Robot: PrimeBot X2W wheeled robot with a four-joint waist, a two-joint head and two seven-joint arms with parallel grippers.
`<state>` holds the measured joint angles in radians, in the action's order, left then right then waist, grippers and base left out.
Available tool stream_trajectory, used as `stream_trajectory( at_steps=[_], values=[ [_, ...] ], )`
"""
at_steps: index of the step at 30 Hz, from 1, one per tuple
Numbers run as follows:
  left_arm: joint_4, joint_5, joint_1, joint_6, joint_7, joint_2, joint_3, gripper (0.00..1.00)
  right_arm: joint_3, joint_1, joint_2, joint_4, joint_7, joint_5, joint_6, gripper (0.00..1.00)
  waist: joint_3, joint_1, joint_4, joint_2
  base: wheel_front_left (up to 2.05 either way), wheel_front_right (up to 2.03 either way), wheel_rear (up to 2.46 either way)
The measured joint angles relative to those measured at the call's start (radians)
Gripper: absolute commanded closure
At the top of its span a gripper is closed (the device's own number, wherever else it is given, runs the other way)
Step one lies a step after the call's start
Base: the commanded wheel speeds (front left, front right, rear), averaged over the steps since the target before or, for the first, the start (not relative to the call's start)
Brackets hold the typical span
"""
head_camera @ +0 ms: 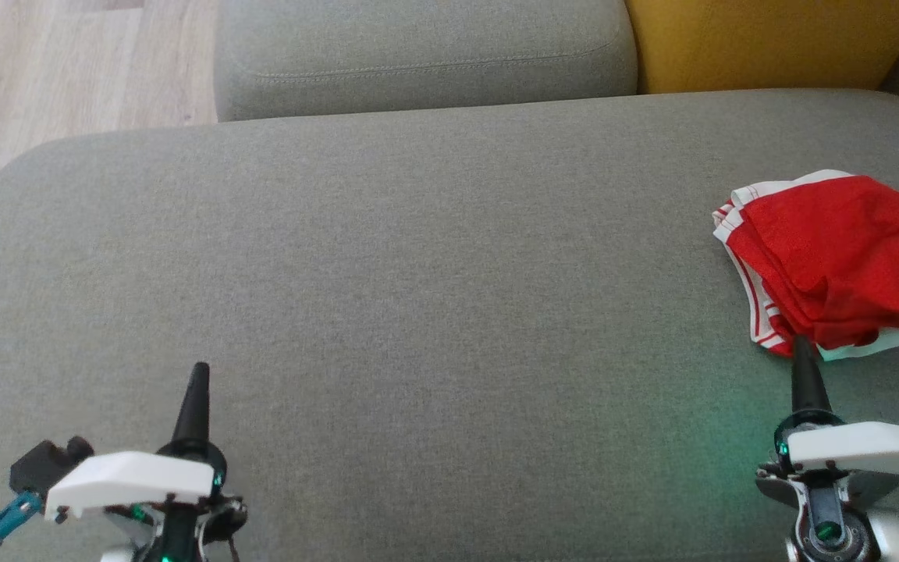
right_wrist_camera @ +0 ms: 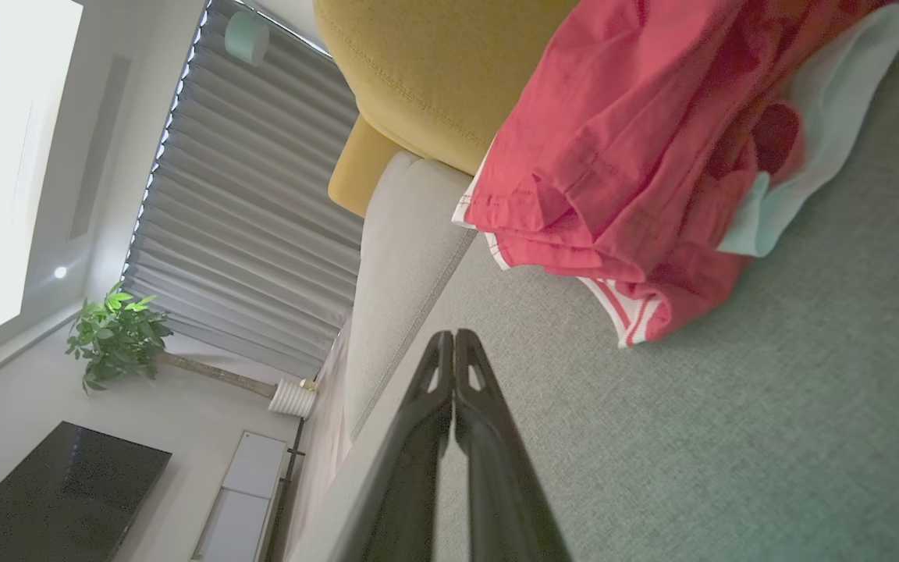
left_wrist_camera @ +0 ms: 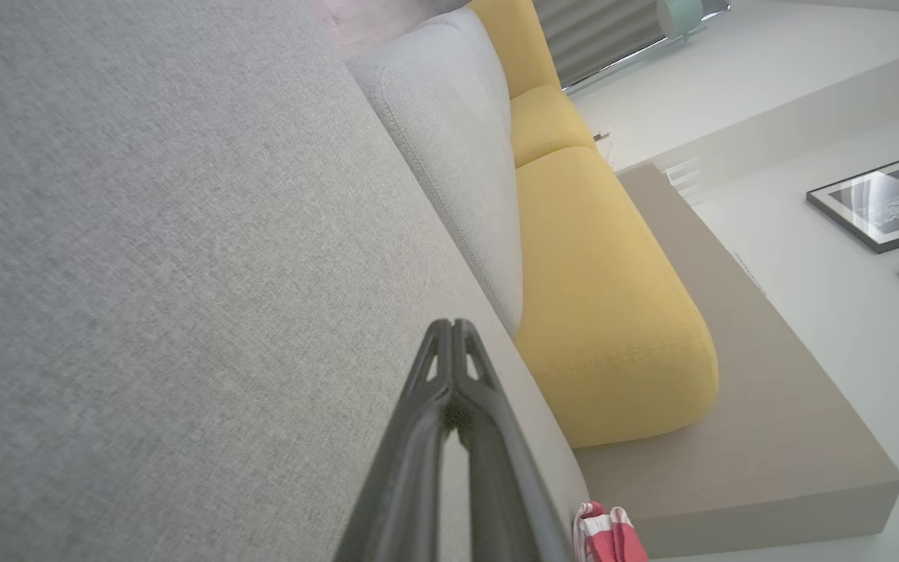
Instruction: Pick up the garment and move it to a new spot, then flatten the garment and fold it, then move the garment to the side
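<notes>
Head view: the red cloth garment with white striped trim (head_camera: 832, 261) lies at the far right end of the wide grey fabric sofa seat (head_camera: 418, 273), close to the mustard-yellow back cushion (head_camera: 769, 39). It sits in a compact, layered bundle with a pale inner patch showing at its near edge. The hems look stacked on one another, so I read it as folded rather than dropped, though the folds are loose.

My right gripper (head_camera: 802, 347) points up at the bundle's near edge. Its jaws are pressed together on nothing, and the tip looks just short of the cloth or barely overlapping it; I can't tell which from here. In the right wrist view the right gripper (right_wrist_camera: 453, 343) has its tip above bare grey seat, with the garment (right_wrist_camera: 637, 156) a little beyond it, so I judge them apart.

My left gripper (head_camera: 200, 375) hangs over open seat well away from the garment, jaws likewise together and empty. The left wrist view shows the same closed tip (left_wrist_camera: 453, 332), with a sliver of red and white cloth (left_wrist_camera: 605, 535) near the seat's edge.

With the bundle off to one side and the middle of the seat left free, I judge the move to the side is done or nearly done.
</notes>
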<state>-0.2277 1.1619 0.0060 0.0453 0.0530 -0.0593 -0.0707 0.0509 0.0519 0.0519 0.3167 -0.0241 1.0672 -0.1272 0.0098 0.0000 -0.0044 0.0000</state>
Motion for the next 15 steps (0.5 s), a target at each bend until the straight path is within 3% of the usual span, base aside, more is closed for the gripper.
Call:
stream_trajectory(
  at_steps=[15],
  values=[
    [-0.011, 0.155, -0.015, 0.025, -0.044, 0.0, 0.036, 1.0, 0.025, 0.0, 0.0, -0.012, 0.043, 0.175, 0.0, 1.0, -0.002, 0.0, 0.001, 0.0, 0.0, 0.0, 0.0]
  ],
)
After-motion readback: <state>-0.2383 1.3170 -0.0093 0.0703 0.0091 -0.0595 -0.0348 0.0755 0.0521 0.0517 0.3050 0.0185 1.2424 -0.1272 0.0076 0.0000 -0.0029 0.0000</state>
